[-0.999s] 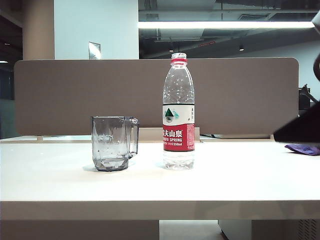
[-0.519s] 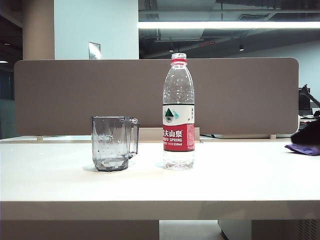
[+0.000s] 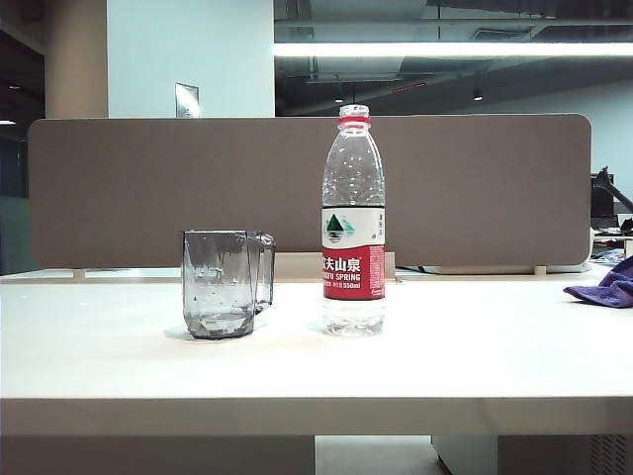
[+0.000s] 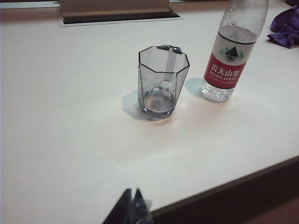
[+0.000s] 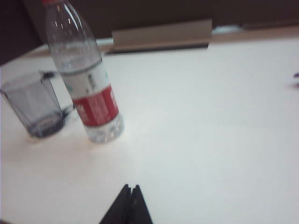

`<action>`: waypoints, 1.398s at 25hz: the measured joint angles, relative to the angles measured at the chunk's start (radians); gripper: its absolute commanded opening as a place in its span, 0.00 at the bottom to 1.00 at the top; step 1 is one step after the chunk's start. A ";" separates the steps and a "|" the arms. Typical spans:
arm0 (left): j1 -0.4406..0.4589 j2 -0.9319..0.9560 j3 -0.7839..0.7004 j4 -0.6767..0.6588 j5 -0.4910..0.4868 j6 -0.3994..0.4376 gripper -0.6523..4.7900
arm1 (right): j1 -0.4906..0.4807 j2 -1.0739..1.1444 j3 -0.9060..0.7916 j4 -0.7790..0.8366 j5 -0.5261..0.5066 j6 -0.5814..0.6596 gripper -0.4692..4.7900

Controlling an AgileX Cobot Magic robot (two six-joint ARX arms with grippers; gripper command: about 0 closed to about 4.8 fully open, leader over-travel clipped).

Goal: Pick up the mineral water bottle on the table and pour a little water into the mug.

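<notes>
The mineral water bottle (image 3: pixel 353 223) stands upright on the white table (image 3: pixel 316 368), its red-and-white label facing the exterior view. Left of it stands the mug (image 3: pixel 222 283), upright, with its handle towards the bottle. Both also show in the left wrist view, bottle (image 4: pixel 231 60) and mug (image 4: pixel 161 81), and in the right wrist view, bottle (image 5: pixel 86 79) and mug (image 5: pixel 35 105). My left gripper (image 4: pixel 132 192) is shut and empty near the table's front edge, well short of the mug. My right gripper (image 5: pixel 130 187) is shut and empty, well short of the bottle. Neither arm shows in the exterior view.
A purple cloth (image 3: pixel 605 286) lies at the table's right edge, also seen as the purple cloth (image 4: pixel 284 28) beyond the bottle. A grey-brown partition (image 3: pixel 307 188) runs along the back of the table, with a cable slot (image 4: pixel 119 17) in front of it.
The right arm, a dark shape at the right edge of the exterior view a second ago, has drawn back out of that view. Bottle and mug have not moved.
</notes>
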 measured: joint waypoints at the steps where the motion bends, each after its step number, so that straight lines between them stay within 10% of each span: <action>1: 0.000 0.000 0.000 0.000 0.000 0.000 0.12 | -0.005 0.003 0.000 0.008 0.000 0.000 0.08; 19: 0.004 0.000 0.000 0.000 0.000 0.000 0.12 | -0.016 0.003 0.000 -0.046 0.017 -0.135 0.08; 35: 0.227 0.000 -0.111 0.007 0.000 0.000 0.12 | -0.016 0.003 0.000 -0.091 0.020 -0.217 0.08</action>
